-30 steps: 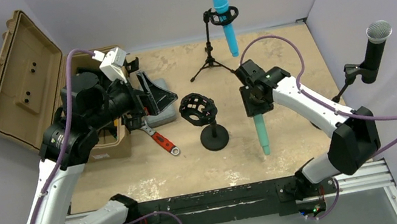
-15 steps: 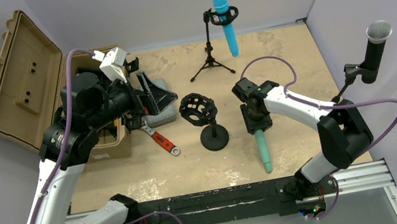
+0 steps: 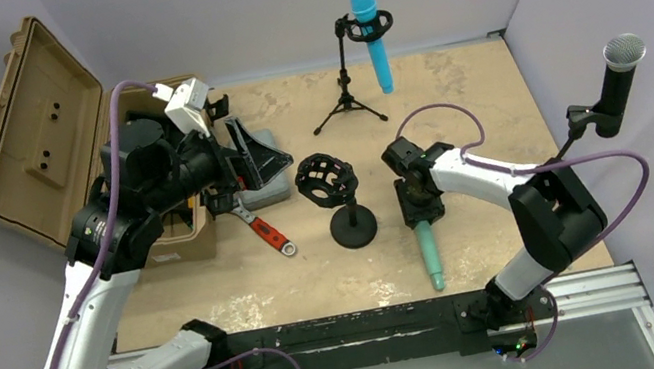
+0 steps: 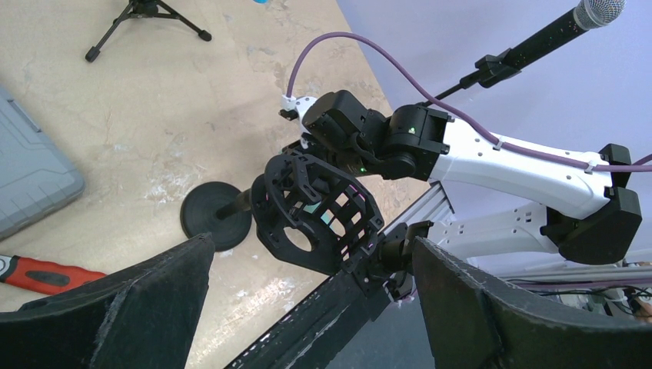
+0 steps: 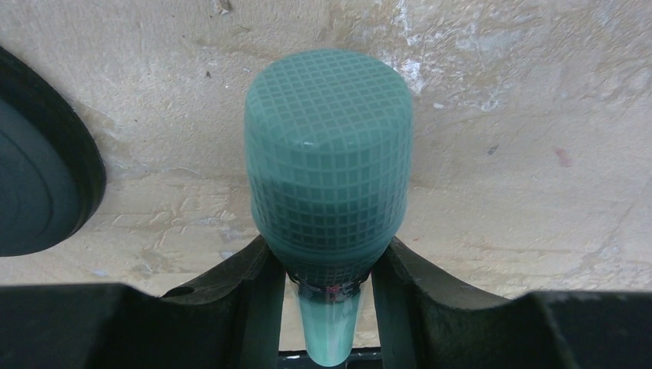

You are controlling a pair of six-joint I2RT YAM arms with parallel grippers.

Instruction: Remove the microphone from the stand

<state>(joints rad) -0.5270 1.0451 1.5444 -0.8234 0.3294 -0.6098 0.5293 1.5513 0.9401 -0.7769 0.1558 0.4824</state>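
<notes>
The teal microphone (image 3: 430,251) is out of the stand and lies low over the table, its handle pointing at the near edge. My right gripper (image 3: 417,197) is shut on its neck just behind the mesh head (image 5: 329,161), with fingers (image 5: 247,301) on both sides. The empty black cage mount (image 3: 325,180) stands on its round base (image 3: 354,230), just left of the microphone. My left gripper (image 3: 243,164) is open and empty, held high to the left of the stand. Its wrist view shows the mount (image 4: 315,211) between and beyond its fingers.
A blue microphone (image 3: 368,27) on a tripod stands at the back. A black microphone with a silver head (image 3: 619,77) is on a stand at the right. An open tan case (image 3: 38,124), a grey box (image 3: 263,180) and a red-handled wrench (image 3: 268,232) lie at the left.
My right gripper has carried the teal microphone left and toward the near edge, closer to the stand's base. The left arm has not moved.
</notes>
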